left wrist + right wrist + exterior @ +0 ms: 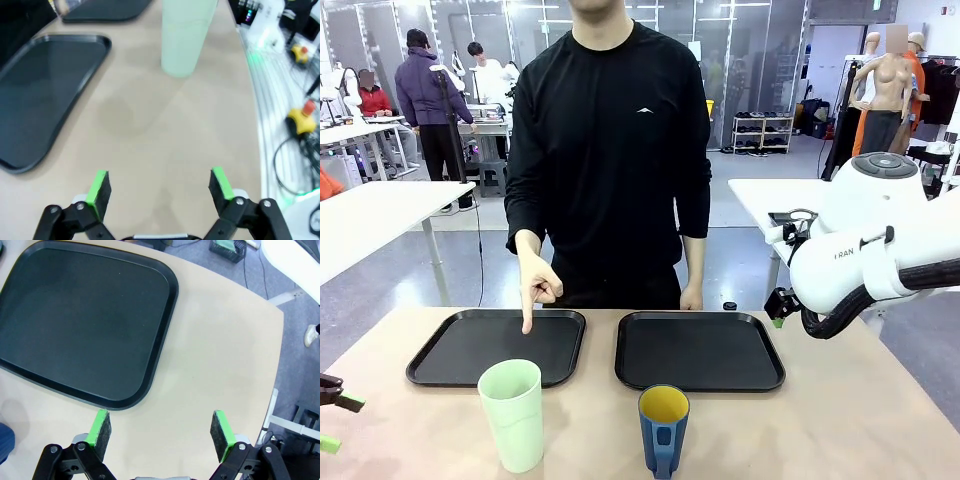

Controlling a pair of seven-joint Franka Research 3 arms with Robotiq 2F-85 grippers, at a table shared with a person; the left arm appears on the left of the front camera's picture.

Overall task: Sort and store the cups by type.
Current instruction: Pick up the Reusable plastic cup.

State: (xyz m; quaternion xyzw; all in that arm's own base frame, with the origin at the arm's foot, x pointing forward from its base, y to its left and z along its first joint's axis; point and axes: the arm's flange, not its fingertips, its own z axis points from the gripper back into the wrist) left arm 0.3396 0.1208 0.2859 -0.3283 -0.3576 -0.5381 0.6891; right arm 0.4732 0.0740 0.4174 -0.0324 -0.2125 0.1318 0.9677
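Pale wood counter (850, 420) stretches wide in front of me. Two black trays sit side by side toward its far edge, the left tray (430, 372) and the right tray (700, 388), with a narrow strip of counter between their rims. The mint-green tumbler (512, 415) stands upright on the near side, just in front of the left tray's near rim. The blue mug (663, 428), yellow inside, stands upright just in front of the right tray, handle toward me. Open counter separates the two cups.

From the far side, a person's hand (538, 285) points its index finger down over the left tray.

My left fingers (98, 187) are spread wide with nothing between them, above open counter. The tumbler is ahead, the left tray's rim on one side and the counter's edge on the other. My right fingers (100, 432) are spread too, holding nothing, over open counter just off the right tray's rounded corner, and the counter's edge curves past on the opposite side.
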